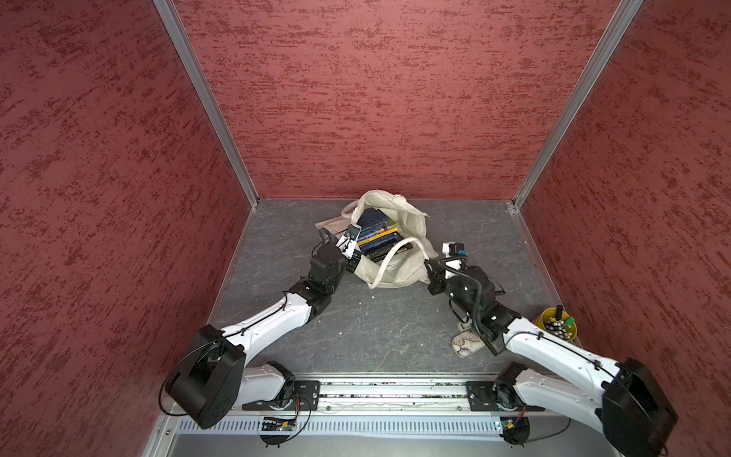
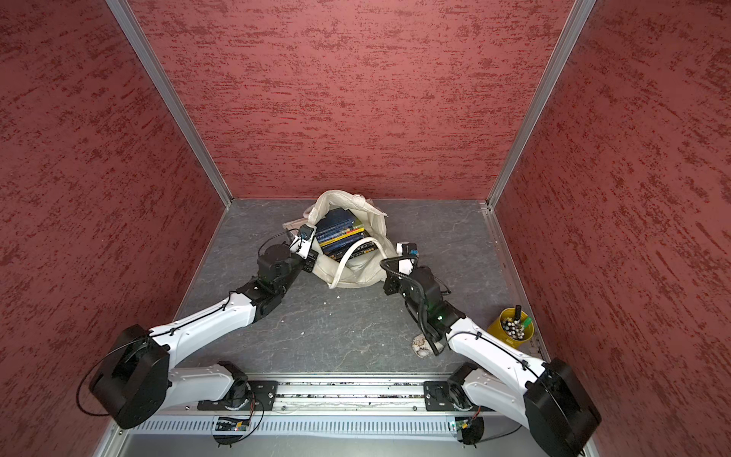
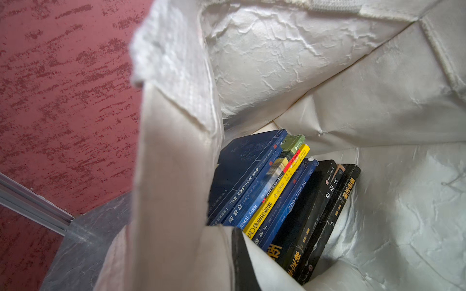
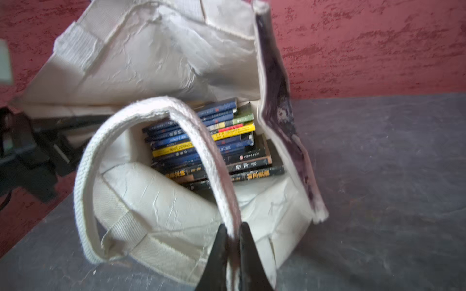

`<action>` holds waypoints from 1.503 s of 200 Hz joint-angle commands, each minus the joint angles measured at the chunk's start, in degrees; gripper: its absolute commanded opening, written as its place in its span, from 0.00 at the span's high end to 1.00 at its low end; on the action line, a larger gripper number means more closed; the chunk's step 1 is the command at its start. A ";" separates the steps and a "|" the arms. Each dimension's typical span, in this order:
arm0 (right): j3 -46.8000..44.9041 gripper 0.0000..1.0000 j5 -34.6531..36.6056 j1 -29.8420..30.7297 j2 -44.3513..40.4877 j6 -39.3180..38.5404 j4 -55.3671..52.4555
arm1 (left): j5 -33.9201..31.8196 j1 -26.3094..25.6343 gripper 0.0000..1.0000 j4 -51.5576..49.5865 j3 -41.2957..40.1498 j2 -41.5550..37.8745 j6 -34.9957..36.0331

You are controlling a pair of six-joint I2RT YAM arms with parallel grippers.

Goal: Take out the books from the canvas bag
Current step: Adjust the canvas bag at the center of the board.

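Partly, the canvas bag (image 1: 395, 273) hides the books (image 1: 375, 233), perhaps eight.

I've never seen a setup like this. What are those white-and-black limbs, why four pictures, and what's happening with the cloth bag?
These are two robot arms, the left arm and right arm, mounted on a rail at the edge of a grey table. Two pictures look down from overhead, nearly identical; the other two come from a camera on each arm's wrist. On the table sits a cream canvas bag with books inside, plus a patterned pouch and a yellow cup of pens. Each arm ends in pinching jaws: the left's are shut on the bag's rim, the right's on its loop handle, so the mouth gapes open.
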 commanded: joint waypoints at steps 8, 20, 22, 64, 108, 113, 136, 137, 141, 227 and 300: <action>-9.29 1.00 7.29 5.97 -6.91 2.50 9.37 | 0.21 1.90 1.00 0.88 3.32 -2.67 -7.06; -11.76 0.98 9.42 7.86 -7.11 2.62 10.41 | 1.46 2.29 1.00 -0.01 3.84 -2.92 -9.14; -12.06 0.98 9.72 8.09 -6.99 2.67 10.59 | 1.59 2.31 1.00 -0.09 3.87 -2.94 -9.55; -15.30 0.95 18.12 14.73 -0.20 2.36 16.48 | 3.16 4.15 1.00 -7.08 8.35 -2.35 -17.12; -19.37 0.93 23.66 21.92 -1.02 -1.76 25.37 | 3.60 4.60 1.00 -12.13 11.54 -1.35 -21.61; -19.59 0.94 24.40 22.55 -1.03 -1.75 25.43 | 3.73 4.66 1.00 -12.71 11.98 -1.28 -22.07; -19.14 0.91 28.13 25.67 0.88 -1.17 23.53 | 3.86 5.12 1.00 -14.84 13.53 -1.18 -23.59; -19.10 0.91 28.40 25.85 0.98 -1.18 23.55 | 3.86 5.14 1.00 -14.90 13.55 -1.18 -23.71; -18.92 0.91 29.38 26.76 1.50 -1.22 23.64 | 3.93 5.27 1.00 -15.16 13.74 -1.19 -24.13; -19.08 0.76 44.32 41.03 18.35 -1.14 36.19 | 6.01 6.39 1.00 -22.60 18.95 -0.12 -28.93; -20.32 0.12 41.11 43.62 12.83 3.82 30.67 | 7.38 7.00 1.00 -19.01 15.85 -1.09 -28.21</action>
